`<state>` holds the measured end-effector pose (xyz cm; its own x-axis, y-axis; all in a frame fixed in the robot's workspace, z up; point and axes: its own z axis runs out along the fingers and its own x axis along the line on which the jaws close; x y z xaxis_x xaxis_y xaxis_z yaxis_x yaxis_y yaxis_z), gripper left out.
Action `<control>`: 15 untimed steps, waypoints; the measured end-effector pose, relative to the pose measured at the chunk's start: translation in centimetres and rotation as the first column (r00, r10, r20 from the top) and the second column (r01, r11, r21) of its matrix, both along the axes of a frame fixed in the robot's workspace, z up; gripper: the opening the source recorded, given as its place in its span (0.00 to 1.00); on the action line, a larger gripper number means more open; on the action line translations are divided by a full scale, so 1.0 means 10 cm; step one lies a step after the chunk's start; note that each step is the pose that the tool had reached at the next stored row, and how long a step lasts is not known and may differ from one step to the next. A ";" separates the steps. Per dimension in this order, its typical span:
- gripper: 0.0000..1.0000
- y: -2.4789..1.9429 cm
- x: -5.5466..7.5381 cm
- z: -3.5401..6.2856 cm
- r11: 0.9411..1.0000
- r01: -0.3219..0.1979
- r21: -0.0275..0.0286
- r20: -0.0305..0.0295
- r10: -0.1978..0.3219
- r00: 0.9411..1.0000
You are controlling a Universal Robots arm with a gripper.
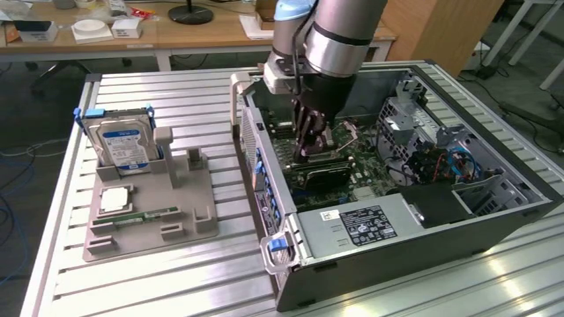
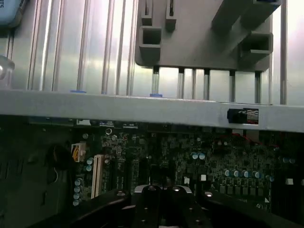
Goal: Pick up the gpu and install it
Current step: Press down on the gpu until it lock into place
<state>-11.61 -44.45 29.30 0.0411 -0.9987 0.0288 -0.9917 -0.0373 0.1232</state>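
The end effector (image 1: 313,153) is seen lowered into the open computer case (image 1: 423,218), closed and empty by the gpu (image 1: 319,169), which sits edge-down in its slot on the motherboard (image 1: 352,178). A risk is judged here: if the card is pressed while off its slot, the connector or nearby components could be damaged, or the card could tilt. On the grey holder (image 1: 150,211) on the desk (image 1: 176,99), a hard drive (image 1: 123,145) bears a blue-white label; its writing cannot be read, nor that on the case's white sticker (image 1: 328,214).
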 end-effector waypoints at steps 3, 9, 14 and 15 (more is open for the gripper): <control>0.13 0.007 -0.17 0.051 1.000 0.000 -0.007 0.051 0.001 0.999; 0.13 0.015 -0.32 0.061 1.000 0.000 -0.029 0.051 0.002 0.999; 0.13 0.023 -0.38 0.096 0.999 -0.001 -0.053 0.051 0.003 0.999; 0.13 0.030 -0.39 0.097 0.998 -0.001 -0.059 0.051 0.004 0.999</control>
<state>-15.53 -44.15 30.27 0.0402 -0.9951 0.0899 -0.9967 -0.0335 0.0745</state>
